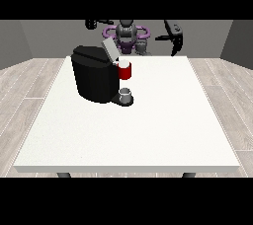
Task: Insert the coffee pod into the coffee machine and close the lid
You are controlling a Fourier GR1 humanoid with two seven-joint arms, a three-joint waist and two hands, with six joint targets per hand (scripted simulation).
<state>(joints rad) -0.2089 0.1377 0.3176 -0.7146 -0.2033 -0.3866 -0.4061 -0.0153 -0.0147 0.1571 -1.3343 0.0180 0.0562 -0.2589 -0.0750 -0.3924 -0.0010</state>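
One large white table (148, 135) carried one black, boxy coffee machine (94, 78) near its far left corner. With it stood one small grey cup (126, 93) and one red cylindrical pod holder (125, 71).

I see a white table (148, 135); black coffee machine (94, 76) sits on its far-left part, lid tilted up, small grey cup (126, 93) on its base.

We see both black hands raised at the frame's top: the hand at the view's left (92, 23) and the hand at the view's right (175, 37), well apart
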